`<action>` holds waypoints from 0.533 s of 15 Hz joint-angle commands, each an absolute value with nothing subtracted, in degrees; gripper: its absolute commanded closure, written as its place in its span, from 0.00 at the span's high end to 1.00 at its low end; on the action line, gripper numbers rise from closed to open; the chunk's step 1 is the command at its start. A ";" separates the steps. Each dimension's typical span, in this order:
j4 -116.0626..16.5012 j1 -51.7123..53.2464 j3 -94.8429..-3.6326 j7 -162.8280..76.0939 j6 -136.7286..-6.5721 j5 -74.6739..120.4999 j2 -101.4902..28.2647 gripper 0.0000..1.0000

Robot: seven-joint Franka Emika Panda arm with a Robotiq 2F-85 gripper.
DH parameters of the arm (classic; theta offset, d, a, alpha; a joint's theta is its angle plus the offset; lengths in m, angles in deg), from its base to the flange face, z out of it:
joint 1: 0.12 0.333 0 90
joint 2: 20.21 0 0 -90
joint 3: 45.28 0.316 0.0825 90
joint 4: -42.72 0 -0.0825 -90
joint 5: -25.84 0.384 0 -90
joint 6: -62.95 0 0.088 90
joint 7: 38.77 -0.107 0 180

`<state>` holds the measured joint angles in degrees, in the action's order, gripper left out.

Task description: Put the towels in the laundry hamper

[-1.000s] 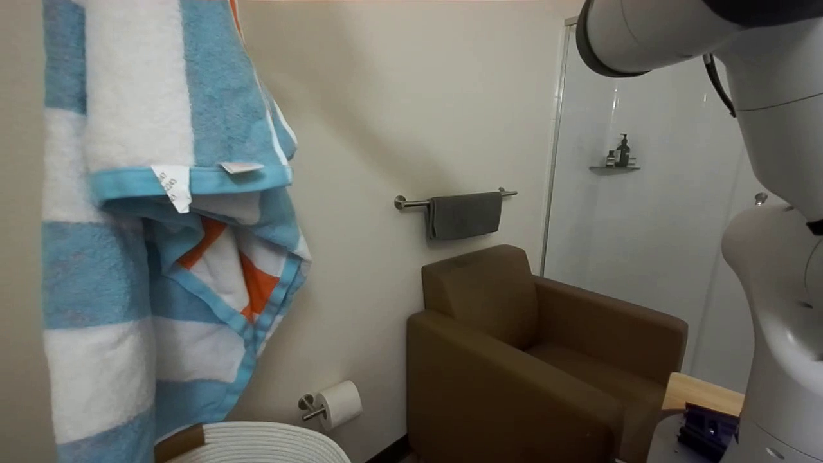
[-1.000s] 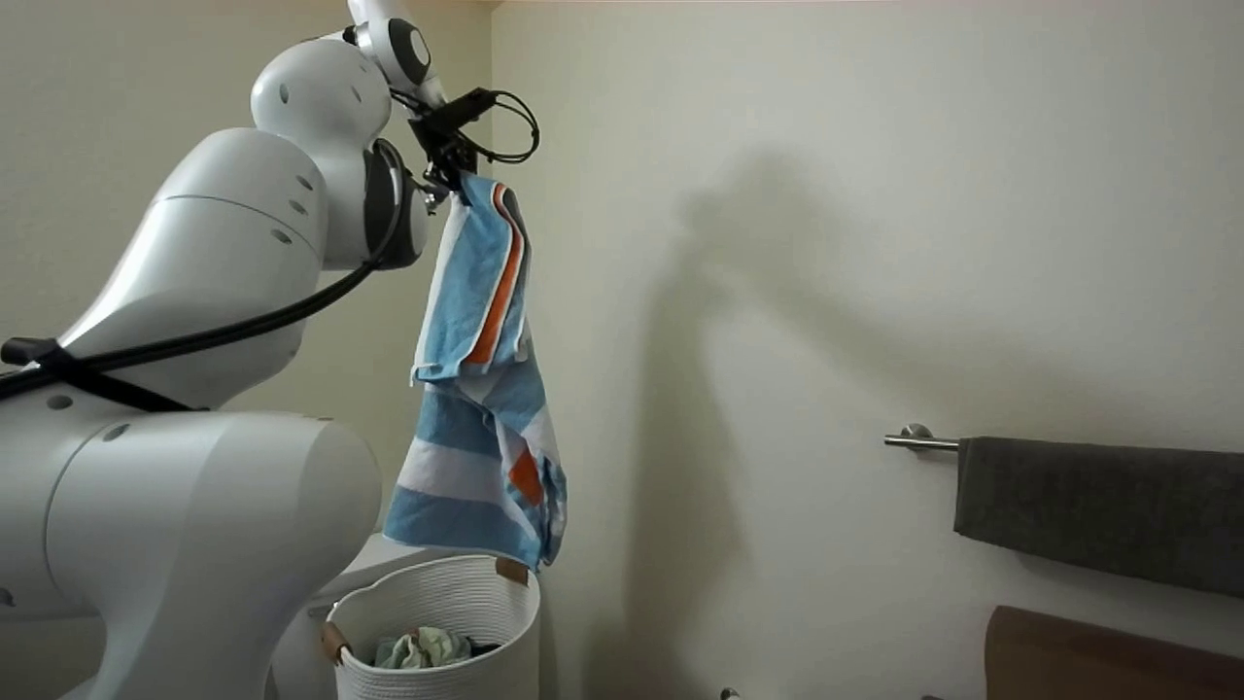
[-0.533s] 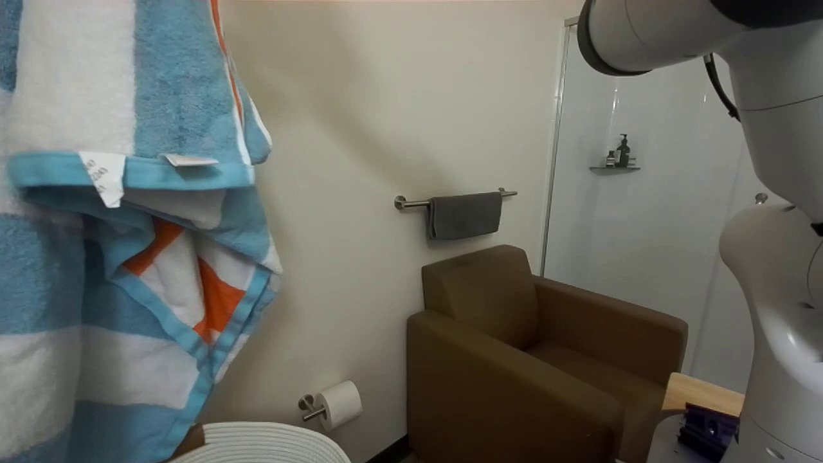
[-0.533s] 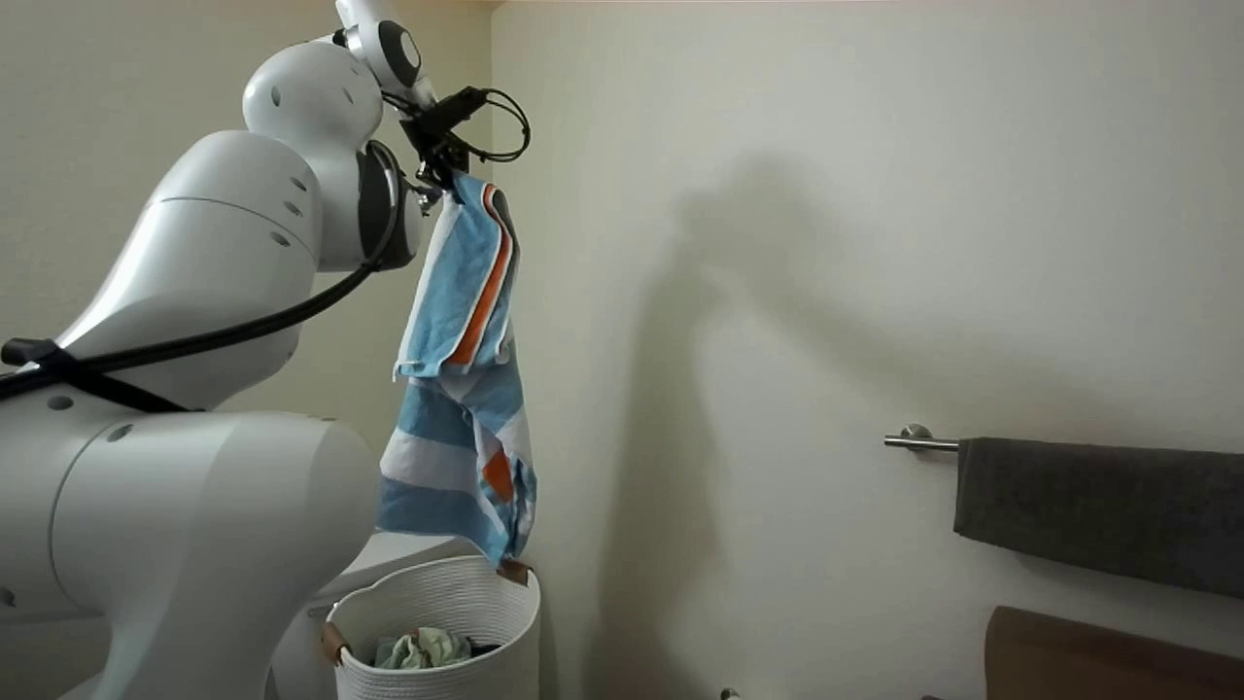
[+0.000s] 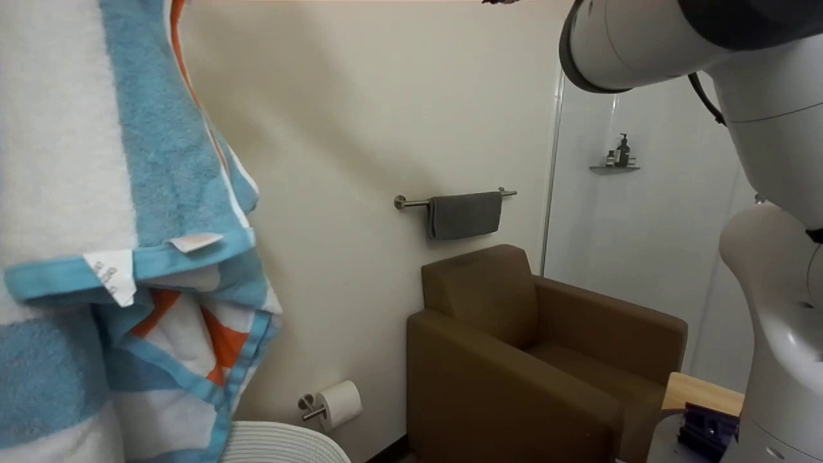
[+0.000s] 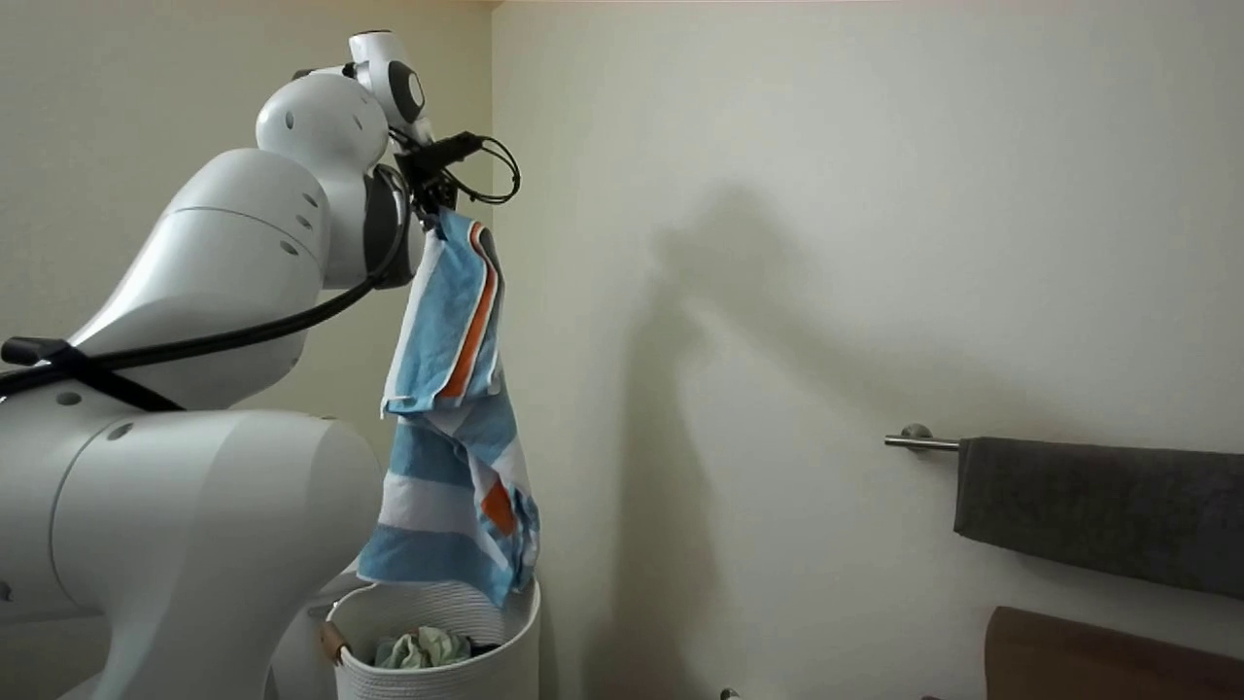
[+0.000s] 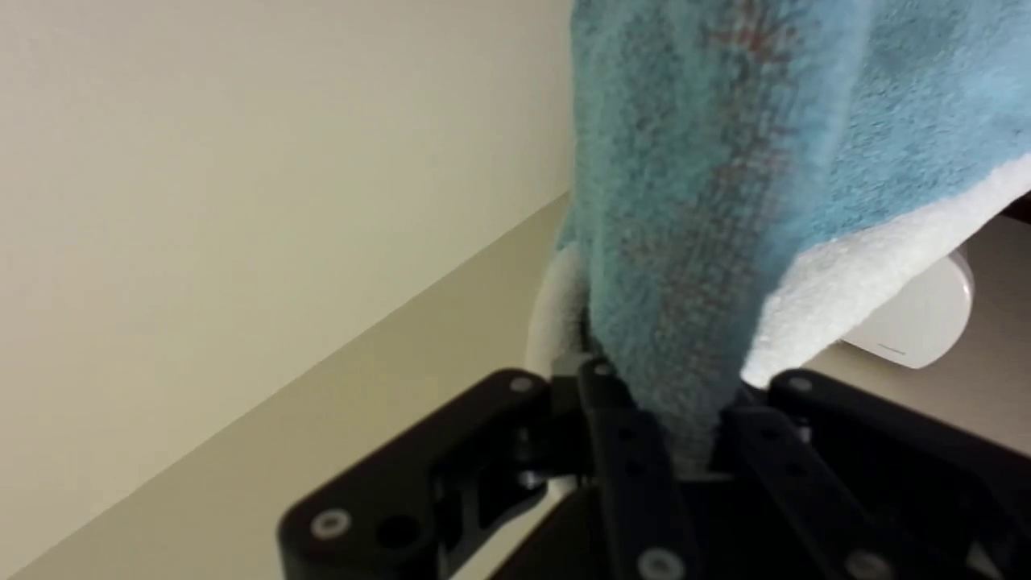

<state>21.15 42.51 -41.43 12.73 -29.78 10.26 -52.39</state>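
My gripper (image 6: 435,216) is shut on the blue-and-white striped towel (image 6: 442,506), which hangs down in a long drape. The wrist view shows the striped towel (image 7: 685,185) pinched between the dark fingers (image 7: 632,467). Below it stands the white laundry hamper (image 6: 437,683) with a brown handle; the towel's lower end overlaps its back rim in this exterior view. Inside lie a pale greenish towel (image 6: 425,648) and something dark. A dark grey towel (image 5: 466,215) hangs folded on a wall bar. Close up, the striped towel (image 5: 173,161) covers part of the hamper (image 5: 283,442).
A brown armchair (image 5: 514,347) stands against the wall under the towel bar (image 5: 413,203). A toilet paper roll (image 5: 341,404) sticks out from the wall near the hamper. Behind the armchair is a shower with a small shelf (image 5: 614,168). The wall rises close behind the hanging towel.
The gripper and striped towel first shifted left, then came down. The towel's lower end now hangs lower, across the hamper's back rim in view. The grip has stayed shut.
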 commanded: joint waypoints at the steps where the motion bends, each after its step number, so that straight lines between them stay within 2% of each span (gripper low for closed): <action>1: 22.22 43.76 -40.76 14.71 -29.36 11.45 -52.97 0.07; 8: 22.37 43.66 -39.73 14.93 -29.92 14.11 -55.14 0.07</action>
